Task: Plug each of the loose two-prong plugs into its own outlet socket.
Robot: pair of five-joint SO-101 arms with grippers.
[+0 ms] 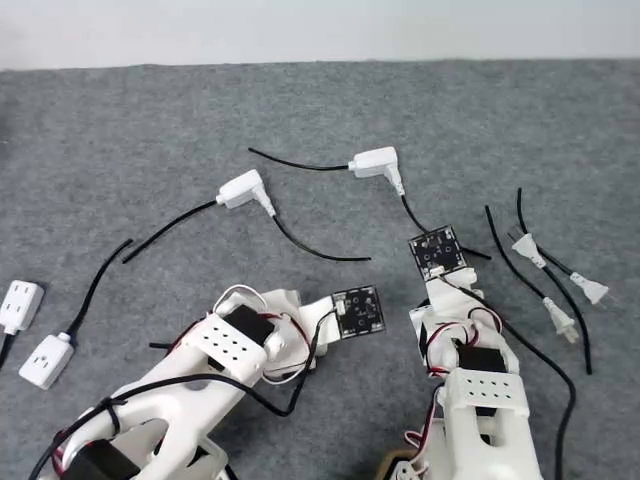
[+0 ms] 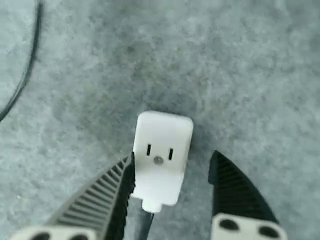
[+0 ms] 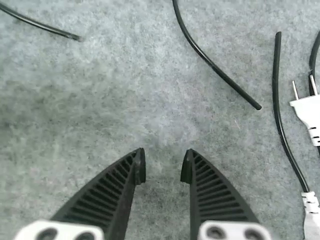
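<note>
Gray fuzzy cloth covers the tabletop (image 1: 150,120). The right arm (image 1: 484,395) sits at the near edge, and the left arm (image 1: 190,385) is just beside it.

Three white plugs on black cords lie near the right arm, on the side away from the left arm. They are the first plug (image 1: 528,248), the second plug (image 1: 562,322) and the third plug (image 1: 593,291). All three are loose on the cloth, and none is in a socket.

Out past the right arm, farther up the tabletop, lie the curved-cord socket (image 1: 243,189) and the far socket (image 1: 375,161). Each has a black cord. Well apart from the right arm, past the left arm, the edge socket (image 1: 20,304) and the corner socket (image 1: 48,361) lie close together.

The left tool (image 2: 172,159) is open. A white socket (image 2: 162,155) lies between its fingers, and its face shows two slots and a small round hole. One finger (image 2: 117,187) is touching its side or is just beside it. The other finger (image 2: 232,187) is apart from it.

The right tool (image 3: 162,165) is open a little and holds nothing. It hangs over bare cloth. A plug (image 3: 306,115) with two metal prongs lies near it and does not touch it.
</note>
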